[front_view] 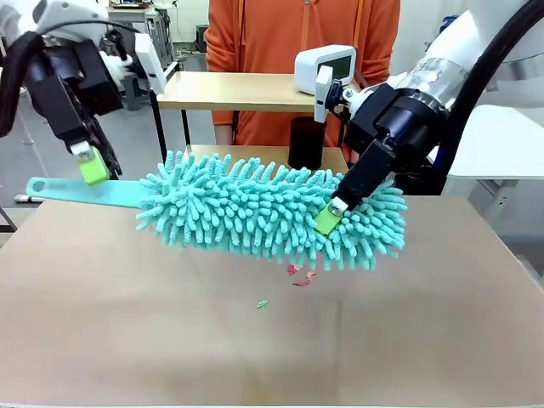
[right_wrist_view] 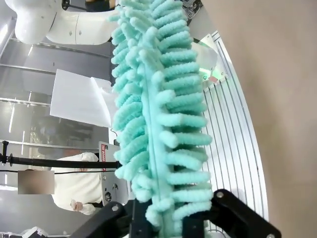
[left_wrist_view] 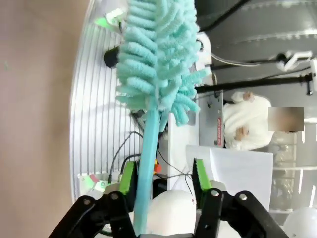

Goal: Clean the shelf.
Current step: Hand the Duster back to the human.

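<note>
A teal chenille duster [front_view: 272, 212] hangs level above the tan surface [front_view: 255, 357], held by the right arm alone. The right end effector [front_view: 330, 214] is clamped on the tip of the fluffy head; in the right wrist view its fingers are buried in the strands, pinching the flat core. The left end effector [left_wrist_view: 163, 181] straddles the flat handle [left_wrist_view: 147, 163] with its pads apart; the handle lies against one pad and clear of the other. Judged by its look, the duster is light and its pile soft and yielding, so a grip on the strands alone would slip; the stiff handle, or the core through the pile, is the better hold. The shelf [front_view: 246, 93] stands beyond the duster at the far edge, before a person in orange, and carries a white device [front_view: 327, 68]. Small crumbs [front_view: 297, 276] lie on the surface below the head.
</note>
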Robot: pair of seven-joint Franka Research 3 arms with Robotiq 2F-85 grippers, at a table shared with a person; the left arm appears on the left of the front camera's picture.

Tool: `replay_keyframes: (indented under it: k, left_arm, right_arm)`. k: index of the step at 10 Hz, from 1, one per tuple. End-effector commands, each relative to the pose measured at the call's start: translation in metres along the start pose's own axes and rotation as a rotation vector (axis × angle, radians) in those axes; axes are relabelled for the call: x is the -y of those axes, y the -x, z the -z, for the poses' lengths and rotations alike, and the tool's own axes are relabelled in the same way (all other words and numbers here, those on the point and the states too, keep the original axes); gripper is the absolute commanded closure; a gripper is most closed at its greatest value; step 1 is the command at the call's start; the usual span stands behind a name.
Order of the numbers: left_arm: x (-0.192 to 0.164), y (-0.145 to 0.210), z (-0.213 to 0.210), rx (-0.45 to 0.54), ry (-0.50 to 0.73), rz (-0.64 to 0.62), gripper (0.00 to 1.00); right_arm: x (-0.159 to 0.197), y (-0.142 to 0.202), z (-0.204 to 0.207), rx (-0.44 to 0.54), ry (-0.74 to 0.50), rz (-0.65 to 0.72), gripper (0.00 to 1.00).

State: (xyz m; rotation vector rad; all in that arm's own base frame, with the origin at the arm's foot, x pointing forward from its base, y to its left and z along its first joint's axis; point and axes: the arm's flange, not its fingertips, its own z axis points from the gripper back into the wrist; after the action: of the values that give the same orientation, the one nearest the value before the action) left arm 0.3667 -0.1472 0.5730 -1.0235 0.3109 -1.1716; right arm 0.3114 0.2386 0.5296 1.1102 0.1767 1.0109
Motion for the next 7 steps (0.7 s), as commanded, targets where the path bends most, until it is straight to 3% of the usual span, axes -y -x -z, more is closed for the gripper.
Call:
replay_keyframes:
  k: [1,2,3,4,5,6,7]
  left_arm:
    - [0.003,0.033,-0.029,0.227,-0.061,-0.04,0.0]
    - [0.0,0.06,-0.055,0.405,-0.113,-0.083,0.0]
    - [-0.006,0.097,-0.087,0.731,-0.177,-0.158,0.0]
    - [-0.013,0.133,-0.114,1.022,-0.163,-0.235,0.0]
    - [-0.019,0.168,-0.134,1.26,-0.143,-0.308,0.0]
    - [-0.027,0.192,-0.144,1.395,-0.122,-0.334,0.0]
    - [-0.037,0.201,-0.145,1.454,-0.141,-0.358,0.0]
  right_arm:
    - [0.001,0.009,-0.012,0.006,-0.01,-0.013,1.0]
    - [0.002,0.014,-0.017,0.017,-0.014,-0.005,1.0]
    - [0.003,0.021,-0.024,0.036,-0.02,0.004,1.0]
    - [0.003,0.028,-0.032,0.056,-0.024,0.01,1.0]
    - [-0.002,0.039,-0.045,0.093,-0.023,0.005,1.0]
    - [-0.011,0.055,-0.063,0.165,-0.015,-0.017,1.0]
    - [-0.025,0.077,-0.085,0.273,-0.005,-0.061,1.0]
